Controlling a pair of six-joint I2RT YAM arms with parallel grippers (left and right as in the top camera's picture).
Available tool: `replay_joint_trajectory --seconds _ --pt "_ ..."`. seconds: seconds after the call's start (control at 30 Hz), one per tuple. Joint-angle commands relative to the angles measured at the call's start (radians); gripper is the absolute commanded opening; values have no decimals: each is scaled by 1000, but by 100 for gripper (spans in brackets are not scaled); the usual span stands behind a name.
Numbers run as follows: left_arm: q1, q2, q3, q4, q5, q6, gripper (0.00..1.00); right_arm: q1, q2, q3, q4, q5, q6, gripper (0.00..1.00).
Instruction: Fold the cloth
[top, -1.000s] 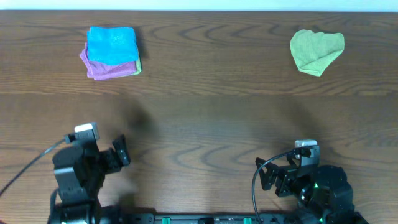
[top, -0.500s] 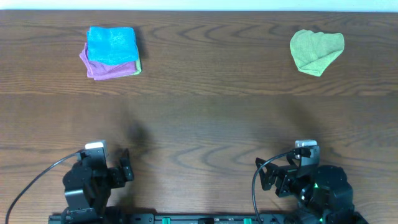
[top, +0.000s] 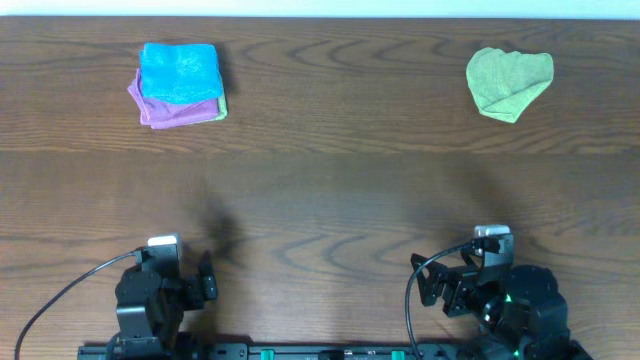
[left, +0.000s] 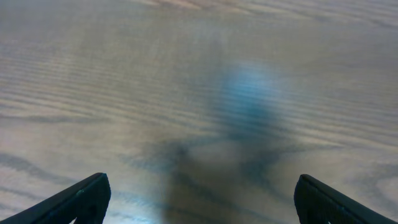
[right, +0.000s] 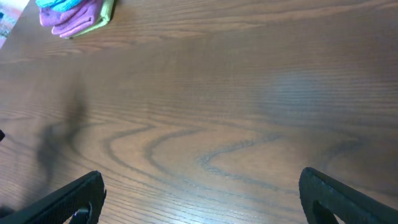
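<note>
sky-blue cloth (top: 180, 72) sits far left on the worktop (top: 330, 190), close to the back edge, already in a compact squarish fold

it lies on top of a pink-purple cloth (top: 158, 112), also folded, which sticks out past it on the left and front sides

lime-green strip (top: 223, 108) shows at the stack's front-right corner, under the pink-purple layer; too little of it is visible to say more

second item, a lime-green cloth (top: 508, 82), lies far right near the back edge, loosely bunched and tapering to a point toward the front, well apart from the stack

left claw (left: 202, 202): fingers spread wide, only wood grain between them. left wrist view is blurred, with a bluish smear and a dark shadow on the wood ahead of the fingers

overhead puts the left arm at the front-left edge, well apart from the stack, with a black cable (top: 60, 295) looping off to its left

right claw (right: 202, 199): fingers spread wide too, only bare worktop between them

right arm is at the front-right edge, well apart from both cloth spots

right wrist view catches the stack in its top-left corner: blue on top, pink-purple under it, green edge on the right

neither claw touches any fabric
</note>
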Motion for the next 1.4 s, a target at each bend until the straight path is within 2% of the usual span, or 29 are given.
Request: replay_joint_trajectory --seconds 0.0,0.33,1.37 --pt "-8 -24 -4 -24 -54 8 95 -5 -6 -2 2 10 15 99" --pt "-68 -38 -4 -56 -55 87 95 -5 -6 -2 2 10 15 99" --pt "-69 -92 -5 -109 -105 87 95 -5 -6 -2 2 10 15 99"
